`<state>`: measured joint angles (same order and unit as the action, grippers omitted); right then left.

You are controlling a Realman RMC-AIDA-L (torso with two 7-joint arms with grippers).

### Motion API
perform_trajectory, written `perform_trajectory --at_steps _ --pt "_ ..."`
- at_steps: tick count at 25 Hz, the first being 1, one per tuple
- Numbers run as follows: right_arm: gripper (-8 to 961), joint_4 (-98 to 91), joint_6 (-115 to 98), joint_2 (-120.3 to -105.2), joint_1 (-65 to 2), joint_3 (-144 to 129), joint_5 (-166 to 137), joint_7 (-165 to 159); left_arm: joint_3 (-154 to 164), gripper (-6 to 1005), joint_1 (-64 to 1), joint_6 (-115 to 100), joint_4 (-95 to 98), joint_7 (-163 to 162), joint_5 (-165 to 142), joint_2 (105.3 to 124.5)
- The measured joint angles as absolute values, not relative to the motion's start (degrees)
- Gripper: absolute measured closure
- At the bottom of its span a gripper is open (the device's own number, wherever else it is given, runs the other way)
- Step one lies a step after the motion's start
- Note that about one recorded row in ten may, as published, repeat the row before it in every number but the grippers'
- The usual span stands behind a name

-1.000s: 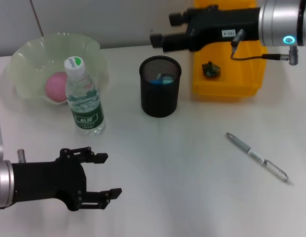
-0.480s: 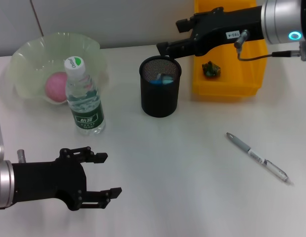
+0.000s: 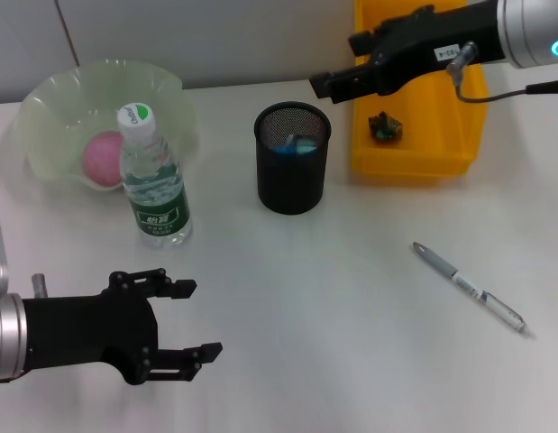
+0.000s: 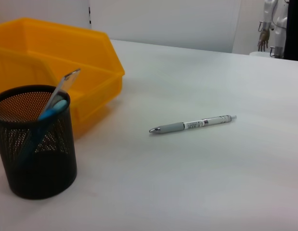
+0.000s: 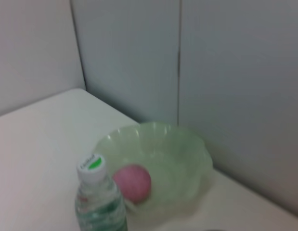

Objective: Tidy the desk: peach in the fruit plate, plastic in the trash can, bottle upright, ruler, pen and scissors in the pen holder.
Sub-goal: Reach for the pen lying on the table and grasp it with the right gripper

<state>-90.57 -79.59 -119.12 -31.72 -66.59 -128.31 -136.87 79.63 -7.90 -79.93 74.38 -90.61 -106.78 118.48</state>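
Only the pen (image 3: 470, 289) lies loose, flat on the table's (image 3: 351, 361) right half, its long axis diagonal, tip toward the pen holder (image 3: 292, 170). By my judgement the right gripper (image 3: 328, 86), raised over the yellow bin (image 3: 418, 162) beyond the holder, fingers apart, is farther back than the left gripper (image 3: 193, 320), parked open at front left. Peach (image 3: 105, 161) in plate (image 3: 53, 108), bottle (image 3: 154, 180) upright. The left wrist view shows blue scissors (image 4: 45, 118) in the holder.

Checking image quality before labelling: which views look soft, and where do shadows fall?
Right wrist view: soft focus on the pale green fruit plate and pink peach. Head view: faint shadow beside the black mesh pen holder. Left wrist view: the grey pen is crisp.
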Motion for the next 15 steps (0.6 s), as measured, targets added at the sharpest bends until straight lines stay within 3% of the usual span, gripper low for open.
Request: perform_trajectory --at_steps 8,11,15 --pt "146 -97.8 -100.4 -118.29 -36.4 -63.8 -142.1 -150.5 79.6 175 -8.2 -79.7 74.0 -90.6 -106.5 118.56" --pt "146 -98.0 -104.4 -117.57 -37.9 -63.5 -144.0 -143.7 79.6 175 -8.3 -79.6 74.0 -90.6 -106.4 118.56" --pt "147 -99.0 -106.2 -117.86 -38.0 -65.4 -144.3 -127.0 79.6 174 -8.3 -78.6 73.5 -90.9 -106.1 118.58"
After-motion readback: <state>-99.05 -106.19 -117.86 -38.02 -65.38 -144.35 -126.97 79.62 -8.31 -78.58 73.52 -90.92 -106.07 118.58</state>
